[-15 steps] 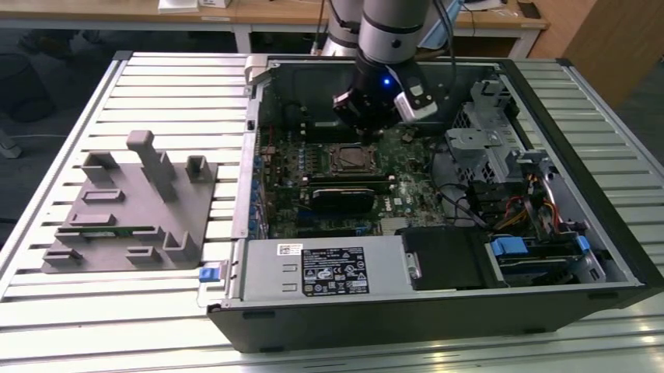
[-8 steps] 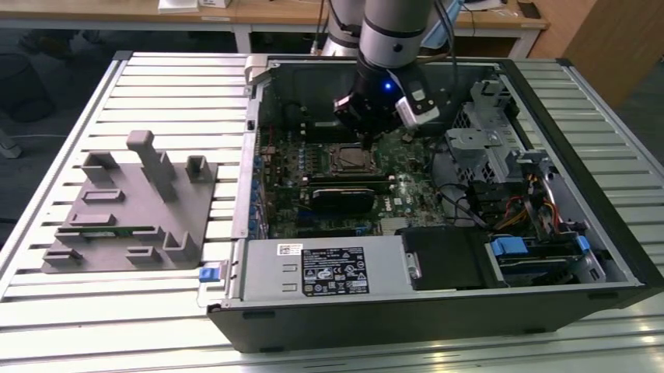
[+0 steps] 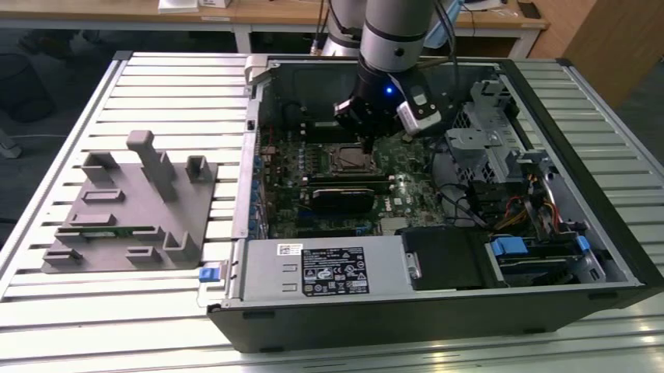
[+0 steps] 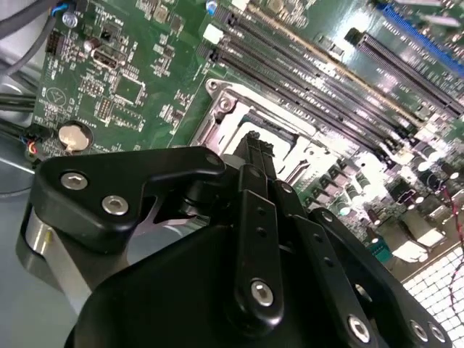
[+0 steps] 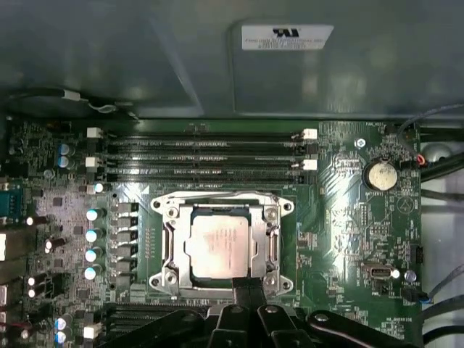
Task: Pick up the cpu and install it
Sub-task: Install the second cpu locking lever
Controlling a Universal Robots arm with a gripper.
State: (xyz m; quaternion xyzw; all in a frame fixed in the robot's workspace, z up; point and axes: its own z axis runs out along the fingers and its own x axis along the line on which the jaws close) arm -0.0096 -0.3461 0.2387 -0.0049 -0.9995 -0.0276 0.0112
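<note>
First wrist view, cpu [image 5: 221, 246] seated in socket frame [image 5: 168, 246], gripper [image 5: 250, 286] at its edge.

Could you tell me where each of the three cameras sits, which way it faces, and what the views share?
Exterior view: off the arm, above the bench, looking down into the open computer case; the arm and gripper show.
First wrist view: on the arm, facing the motherboard, with the cpu lying in its socket; the gripper shows.
Second wrist view: near the wrist, looking obliquely along the gripper toward the socket.
Shared: all see gripper and motherboard.
</note>
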